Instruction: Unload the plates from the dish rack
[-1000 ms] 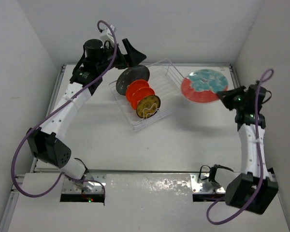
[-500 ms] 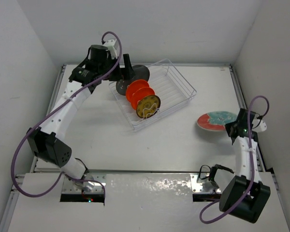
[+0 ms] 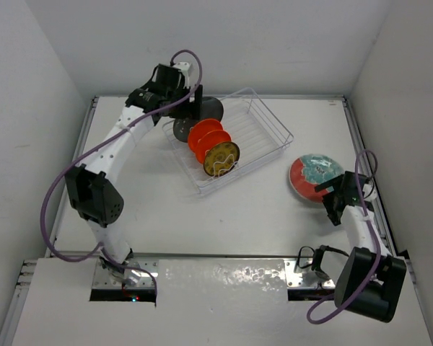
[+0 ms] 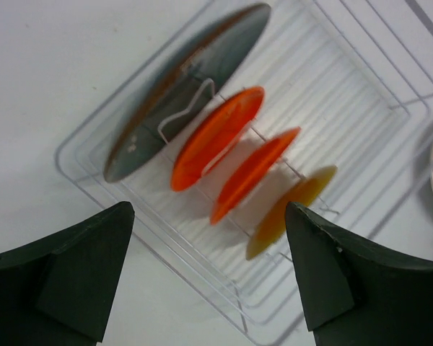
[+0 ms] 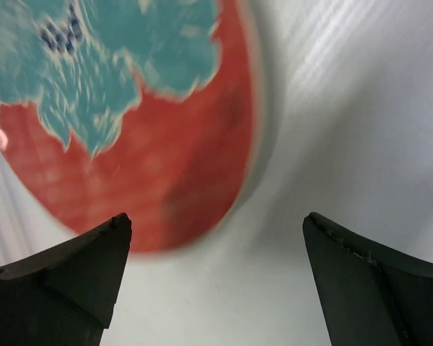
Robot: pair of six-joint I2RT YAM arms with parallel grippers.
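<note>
The dish rack (image 3: 254, 126) sits at the back centre, and plates stand on edge in it. In the row are a dark grey plate (image 4: 187, 94), two orange plates (image 4: 216, 137) (image 4: 251, 174) and a yellow-brown plate (image 4: 290, 210). My left gripper (image 3: 190, 109) hovers over the rack's left end by the dark grey plate (image 3: 202, 115); its jaws are open and hold nothing (image 4: 209, 267). The red plate with teal splotches (image 3: 314, 175) lies on the table at the right. My right gripper (image 3: 327, 202) is just in front of it, open and empty (image 5: 216, 267), with the red plate (image 5: 130, 108) beyond its fingertips.
White walls close in the table on the left, back and right. The right arm's base (image 3: 368, 277) and its purple cable stand at the near right corner. A metal strip (image 3: 224, 277) runs along the near edge.
My right gripper carried the red plate down to the near right, opened and let it go onto the table. My left gripper moved down, over the rack's grey plate.
</note>
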